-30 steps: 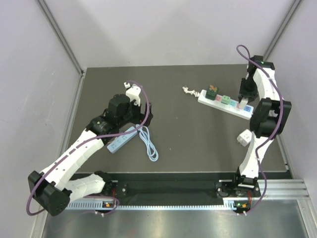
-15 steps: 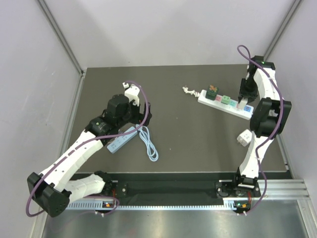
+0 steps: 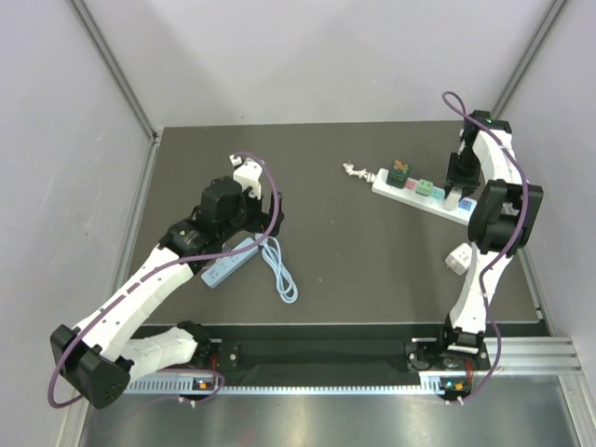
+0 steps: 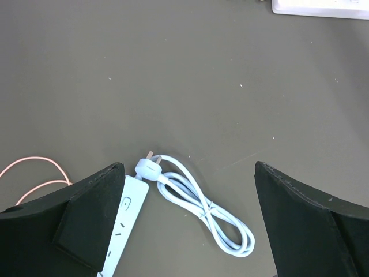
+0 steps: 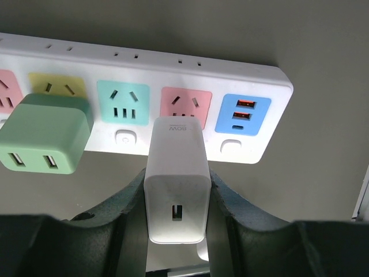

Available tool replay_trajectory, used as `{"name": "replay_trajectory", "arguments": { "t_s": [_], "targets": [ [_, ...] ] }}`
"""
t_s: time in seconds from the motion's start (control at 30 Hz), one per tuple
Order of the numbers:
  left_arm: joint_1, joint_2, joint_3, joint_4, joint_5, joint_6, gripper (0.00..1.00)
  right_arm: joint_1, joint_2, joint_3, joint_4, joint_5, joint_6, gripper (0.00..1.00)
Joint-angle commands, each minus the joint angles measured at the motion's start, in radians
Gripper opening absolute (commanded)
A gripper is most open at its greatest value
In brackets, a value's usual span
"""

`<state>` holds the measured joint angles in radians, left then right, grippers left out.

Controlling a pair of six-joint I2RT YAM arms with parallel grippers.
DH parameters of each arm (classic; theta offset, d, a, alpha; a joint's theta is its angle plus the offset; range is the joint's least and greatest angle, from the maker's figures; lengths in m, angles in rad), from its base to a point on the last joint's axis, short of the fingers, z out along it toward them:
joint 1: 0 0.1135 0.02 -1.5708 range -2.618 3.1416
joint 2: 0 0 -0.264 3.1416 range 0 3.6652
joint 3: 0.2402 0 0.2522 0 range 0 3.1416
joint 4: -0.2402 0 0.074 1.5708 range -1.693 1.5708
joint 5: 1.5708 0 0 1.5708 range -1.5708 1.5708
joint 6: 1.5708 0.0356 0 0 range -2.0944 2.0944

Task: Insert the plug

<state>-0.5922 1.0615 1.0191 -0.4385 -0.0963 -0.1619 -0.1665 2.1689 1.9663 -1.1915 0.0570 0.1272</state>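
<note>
Clamping a smooth, boxy white plug [image 5: 176, 151] is the right tool [image 5: 176, 199].

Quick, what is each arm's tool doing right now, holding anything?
Left tool: open, holding nothing.
Right tool: closed on the white charger.

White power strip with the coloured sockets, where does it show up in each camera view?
Top external: the power strip lies right of centre, slanted, toward the far edge.
Left wrist: only an edge of the power strip shows, at the top right corner.
Right wrist: the power strip spans the upper half, beyond the white charger.
Shared landmark: the dark table.
</note>
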Motion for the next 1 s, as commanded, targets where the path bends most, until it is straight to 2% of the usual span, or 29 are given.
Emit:
{"name": "replay_trajectory", "arguments": {
  "t_s": [0.0,0.6,0.97],
  "targets": [
    [-0.004,-0.028,-0.004,0.049,-0.016,0.013,0.99,-0.004,0.016,0.023,0.017,0.036,0.009,0.00],
    [-0.008,-0.031,-0.004,0.047,-0.028,0.015,0.99,-0.008,0.046,0.060,0.015,0.041,0.012,0.00],
    [-0.009,-0.034,-0.002,0.049,-0.031,0.015,0.99,-0.007,0.061,0.019,0.027,0.047,0.017,0.00]
  ]
}}
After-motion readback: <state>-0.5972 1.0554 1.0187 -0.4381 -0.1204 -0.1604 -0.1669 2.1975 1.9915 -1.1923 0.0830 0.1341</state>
